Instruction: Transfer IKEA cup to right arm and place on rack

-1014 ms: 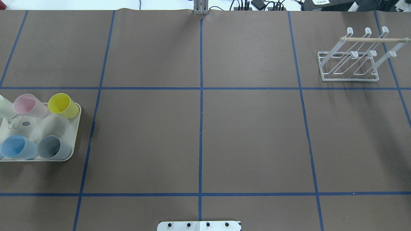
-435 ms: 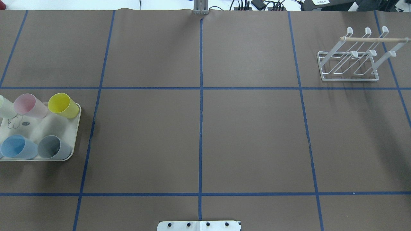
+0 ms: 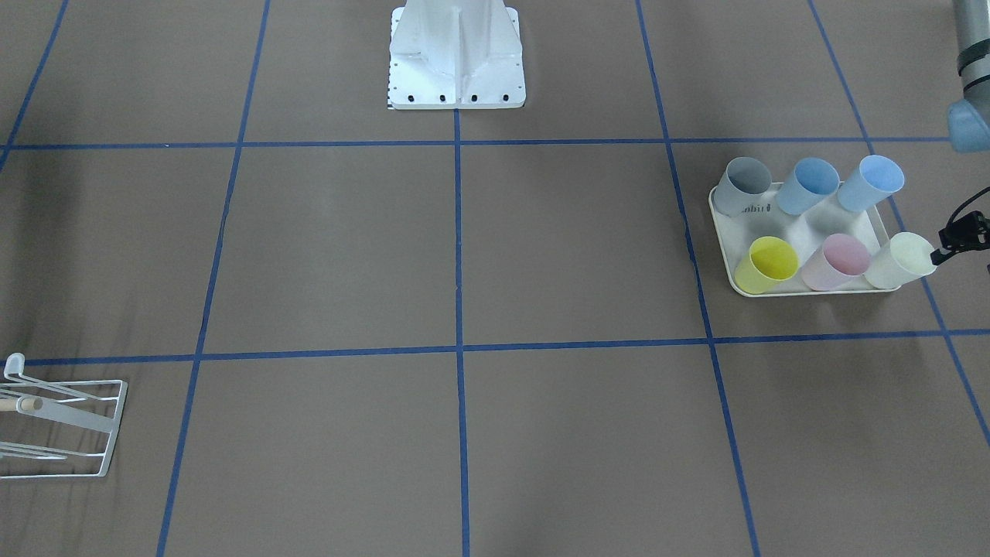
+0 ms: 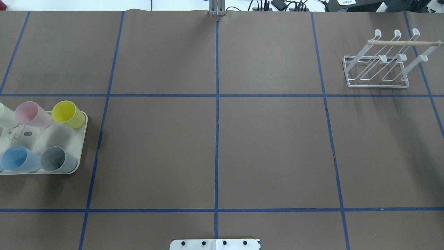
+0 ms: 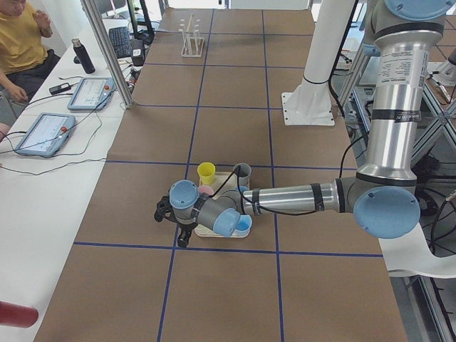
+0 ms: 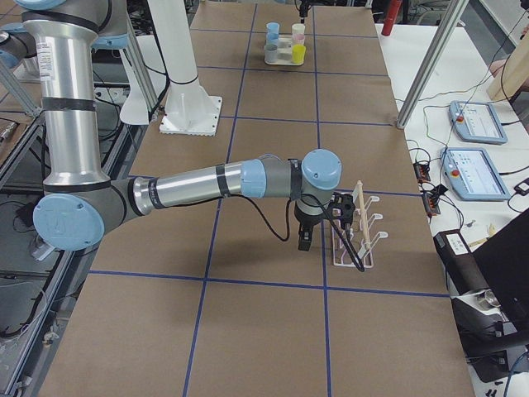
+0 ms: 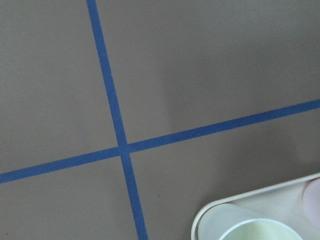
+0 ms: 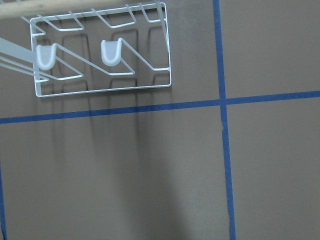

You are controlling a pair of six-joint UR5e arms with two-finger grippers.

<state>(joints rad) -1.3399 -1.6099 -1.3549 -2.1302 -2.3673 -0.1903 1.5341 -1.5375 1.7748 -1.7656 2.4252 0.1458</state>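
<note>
The left gripper (image 5: 165, 212) hangs low just beside a corner of the tray (image 3: 723, 232), near the cream cup (image 3: 901, 261). The right gripper (image 6: 318, 230) hangs just beside the rack (image 4: 378, 67). Only the side views show the grippers well, and from there I can tell that their fingers are apart. The top view shows only the desk (image 4: 270, 146), the tray and the rack.

The tray sits at the desk's left edge. The front view shows six cups on it, mouths up. The cream cup, the pink cup (image 3: 837, 259) and the yellow cup (image 3: 766, 263) make one row. The grey cup (image 3: 741, 184) and the blue cups (image 3: 808, 186) make the other. The top view cuts the cream cup off at its side.

The rack stands in the desk's far right corner, well apart from the cups. The left wrist camera sees the cream cup's rim. The right wrist camera sees the rack's white prongs.
</note>
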